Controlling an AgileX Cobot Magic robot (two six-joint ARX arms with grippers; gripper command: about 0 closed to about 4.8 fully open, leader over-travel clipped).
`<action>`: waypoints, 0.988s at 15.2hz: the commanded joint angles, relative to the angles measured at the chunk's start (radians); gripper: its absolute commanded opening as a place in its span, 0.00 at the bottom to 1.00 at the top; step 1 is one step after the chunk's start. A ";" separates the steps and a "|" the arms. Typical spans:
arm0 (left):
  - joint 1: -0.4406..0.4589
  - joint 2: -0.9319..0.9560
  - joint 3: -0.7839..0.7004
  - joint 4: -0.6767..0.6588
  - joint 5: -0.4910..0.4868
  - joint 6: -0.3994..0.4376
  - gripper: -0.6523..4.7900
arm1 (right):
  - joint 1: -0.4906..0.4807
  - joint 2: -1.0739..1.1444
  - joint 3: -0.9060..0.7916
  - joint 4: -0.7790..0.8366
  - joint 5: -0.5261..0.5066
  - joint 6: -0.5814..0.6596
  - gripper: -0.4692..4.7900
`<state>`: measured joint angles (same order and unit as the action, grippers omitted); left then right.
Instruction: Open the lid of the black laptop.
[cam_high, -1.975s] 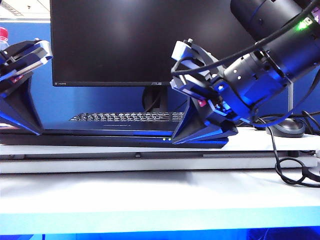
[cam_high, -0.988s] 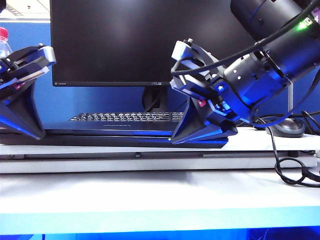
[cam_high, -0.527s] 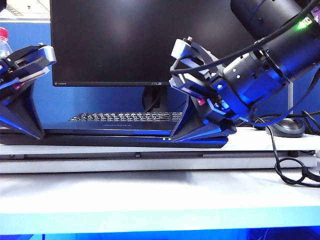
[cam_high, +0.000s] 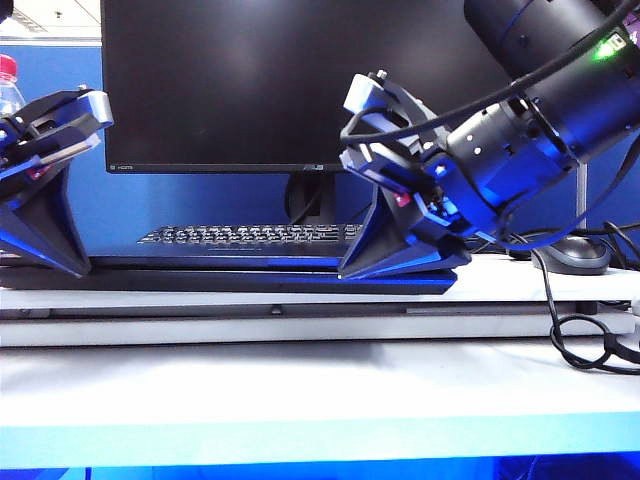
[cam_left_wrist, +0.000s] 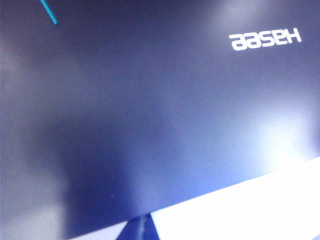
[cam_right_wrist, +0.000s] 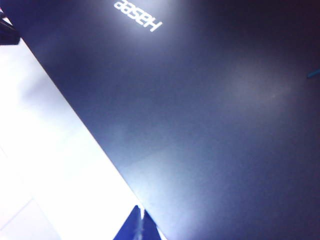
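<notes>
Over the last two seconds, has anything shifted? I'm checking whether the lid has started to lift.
The left pincer moved slightly rightward early on; the right pincer crept a little left and its wrist rose slightly. The black laptop looks almost as flat, its lid showing a first slight lift. Monitor and mouse are unchanged.

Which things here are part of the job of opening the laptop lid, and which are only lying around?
For the job:
- black laptop, lid barely raised
- left gripper, at the laptop's left end
- right gripper, at its front edge, right of middle

Lying about:
- ASUS monitor
- keyboard
- mouse
- bottle
</notes>
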<state>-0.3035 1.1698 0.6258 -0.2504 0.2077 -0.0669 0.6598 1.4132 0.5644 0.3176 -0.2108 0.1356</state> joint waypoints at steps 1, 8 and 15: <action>0.002 -0.003 0.011 0.127 -0.013 0.004 0.11 | -0.019 -0.004 0.013 0.121 0.079 0.002 0.09; 0.002 -0.005 0.056 0.134 -0.013 0.007 0.11 | -0.026 -0.004 0.013 0.178 0.078 0.003 0.09; 0.002 -0.005 0.059 0.208 -0.013 0.007 0.11 | -0.055 -0.007 0.039 0.210 0.074 0.014 0.09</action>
<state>-0.3046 1.1706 0.6628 -0.1551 0.2123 -0.0673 0.6220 1.4086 0.5735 0.4530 -0.2276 0.1452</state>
